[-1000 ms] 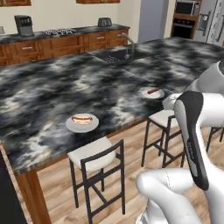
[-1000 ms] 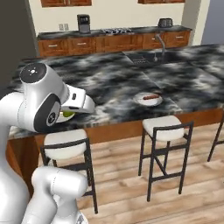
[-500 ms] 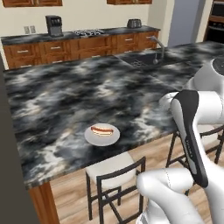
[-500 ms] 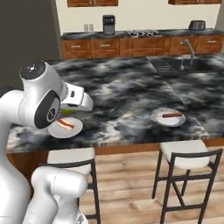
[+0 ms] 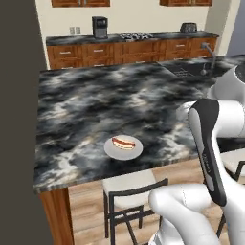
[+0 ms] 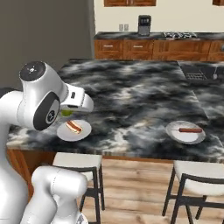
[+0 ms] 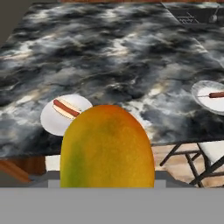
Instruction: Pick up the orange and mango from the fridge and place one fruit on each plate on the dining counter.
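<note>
Orange-yellow mango sits gripped in the closed hand. The base has driven closer, so the near plate by the table's front edge lies just ahead for placing.

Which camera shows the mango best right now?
The hand view: the mango sits large and close in the foreground, its orange and green skin plain, with the marbled counter behind it. The right base view gives a small green sliver under the robot's arm. In the left base view the arm blocks it.
</note>
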You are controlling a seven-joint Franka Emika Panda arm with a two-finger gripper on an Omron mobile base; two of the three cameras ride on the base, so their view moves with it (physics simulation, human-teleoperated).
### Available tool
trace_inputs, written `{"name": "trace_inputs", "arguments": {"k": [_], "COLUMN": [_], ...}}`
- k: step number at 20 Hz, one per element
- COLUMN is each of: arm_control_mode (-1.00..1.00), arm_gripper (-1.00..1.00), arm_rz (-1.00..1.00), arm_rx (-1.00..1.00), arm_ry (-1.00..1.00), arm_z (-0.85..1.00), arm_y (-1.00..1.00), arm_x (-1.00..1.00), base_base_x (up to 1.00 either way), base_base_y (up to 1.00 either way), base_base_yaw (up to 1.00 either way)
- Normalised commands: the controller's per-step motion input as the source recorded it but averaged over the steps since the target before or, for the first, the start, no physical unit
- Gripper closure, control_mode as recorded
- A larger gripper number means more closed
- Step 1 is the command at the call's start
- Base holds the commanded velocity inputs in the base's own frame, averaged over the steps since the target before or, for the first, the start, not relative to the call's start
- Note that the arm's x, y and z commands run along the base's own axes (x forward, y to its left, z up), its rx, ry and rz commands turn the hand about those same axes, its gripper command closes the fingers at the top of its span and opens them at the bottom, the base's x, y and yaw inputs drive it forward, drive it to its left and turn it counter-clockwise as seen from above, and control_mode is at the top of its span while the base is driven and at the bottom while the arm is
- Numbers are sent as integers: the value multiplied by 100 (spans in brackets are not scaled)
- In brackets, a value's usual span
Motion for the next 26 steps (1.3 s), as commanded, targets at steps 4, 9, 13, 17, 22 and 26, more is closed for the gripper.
{"name": "trace_inputs", "arguments": {"k": [4,9,13,17,22,26], "arm_control_mode": [100,100,100,-100,-100,-100], "arm_gripper": [100,100,100,100,100,100], "arm_rz": [0,0,0,28,29,36], "arm_rx": [0,0,0,0,-15,-28], "arm_ry": [0,0,0,3,0,1], "arm_z": [0,0,0,-37,-48,-48], "arm_y": [0,0,0,0,20,32], "arm_x": [0,0,0,54,37,36], "base_base_x": [97,59,47,0,0,0], "base_base_y": [-39,-12,0,0,0,0], "base_base_yaw": [52,48,32,0,0,0]}}
